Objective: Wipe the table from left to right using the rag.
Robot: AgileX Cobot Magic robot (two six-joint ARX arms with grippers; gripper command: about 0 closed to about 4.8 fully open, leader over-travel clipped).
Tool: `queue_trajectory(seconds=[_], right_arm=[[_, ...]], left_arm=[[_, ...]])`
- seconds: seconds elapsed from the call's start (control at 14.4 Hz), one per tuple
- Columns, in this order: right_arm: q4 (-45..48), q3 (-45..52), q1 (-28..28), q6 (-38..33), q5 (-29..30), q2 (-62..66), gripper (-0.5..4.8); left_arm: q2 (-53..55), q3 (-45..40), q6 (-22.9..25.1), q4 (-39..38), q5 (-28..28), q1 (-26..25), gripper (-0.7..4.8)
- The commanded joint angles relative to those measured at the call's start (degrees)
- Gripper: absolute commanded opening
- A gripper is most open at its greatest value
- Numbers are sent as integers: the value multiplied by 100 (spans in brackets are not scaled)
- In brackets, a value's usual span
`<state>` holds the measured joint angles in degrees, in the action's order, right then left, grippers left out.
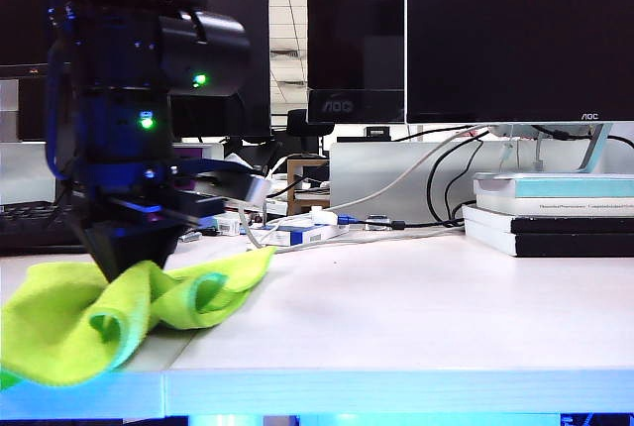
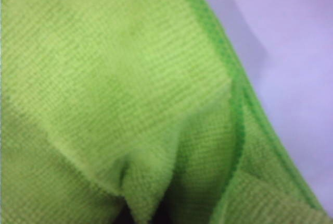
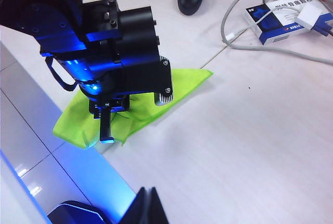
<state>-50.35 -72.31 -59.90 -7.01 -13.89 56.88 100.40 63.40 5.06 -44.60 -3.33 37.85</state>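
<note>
The left gripper (image 1: 129,263) is pinching the rag (image 1: 119,307), jaws closed into a bunched fold of the cloth and pressing it down onto the table (image 1: 416,317). In the left wrist view the rag (image 2: 119,99) is filling nearly the whole picture, with a strip of bare table (image 2: 291,52) showing past its hem. The rag (image 3: 135,107) is lying directly beneath the left gripper (image 3: 112,130), crumpled, near the front edge at the left end of the table (image 3: 250,130); one corner is trailing out away from the gripper toward the cables (image 3: 270,52).

The right gripper (image 3: 148,206) is hanging clear, well apart from the rag, jaws together and holding nothing; only its tips are showing.

Judgement: the wipe is barely started, with almost the whole surface lying to the right. To do it well: keep steady downward pressure so the cloth drags flat rather than rolling under, hold the pinch firm, and track parallel to the front edge, clear of the books (image 1: 555,213) at the far right.
</note>
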Motion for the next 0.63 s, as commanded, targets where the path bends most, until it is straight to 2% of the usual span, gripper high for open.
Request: queue_trajectory(seconds=[0.07,0.63], right_arm=[[-216,-17,24,-13,-149,-190,-5],[-350,-17,22,-31,-304,-267,-5]], left_arm=[[243,-42,-199,-98,765,181,-6],[540,461,-251,-153,767,302,-6]])
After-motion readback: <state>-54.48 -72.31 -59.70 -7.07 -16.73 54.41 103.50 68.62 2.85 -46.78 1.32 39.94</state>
